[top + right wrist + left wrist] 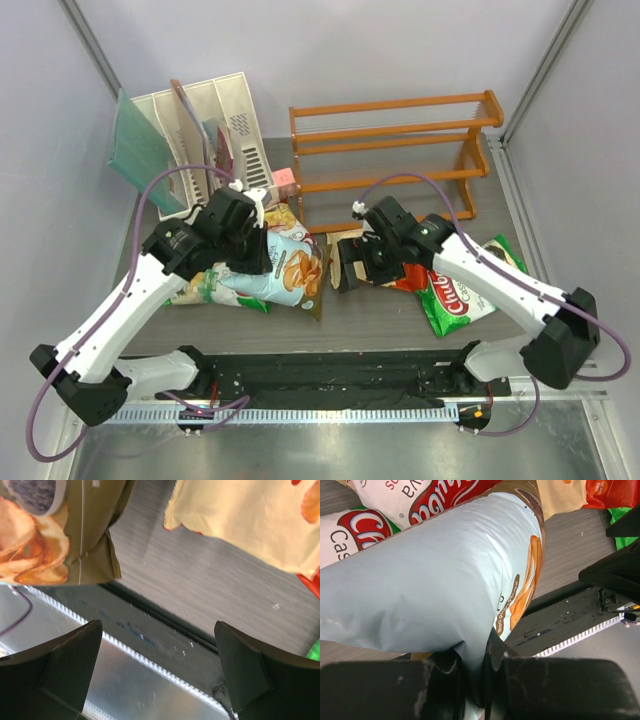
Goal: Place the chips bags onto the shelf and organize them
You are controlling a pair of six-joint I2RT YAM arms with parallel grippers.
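Observation:
My left gripper [258, 250] is shut on an edge of the light-blue/brown chips bag [288, 275], pinched between its fingers in the left wrist view [480, 680]; the bag [445, 570] fills that view. My right gripper [347, 270] is open and empty [160, 665], hovering above the table by a cream/orange-red bag [250, 520], with the blue bag's brown end [75, 530] to its left. A green Chiba bag [462, 300] and a red bag [410, 280] lie under the right arm. Another Chiba bag [205, 290] lies at the left. The orange-brown shelf [395, 150] stands at the back, with no bags on it.
A white file organizer [200, 125] with folders stands at the back left beside the shelf. A red and white Chiba bag [420, 500] lies behind the blue one. The black arm-mount rail [330, 375] runs along the near edge. Grey walls enclose the table.

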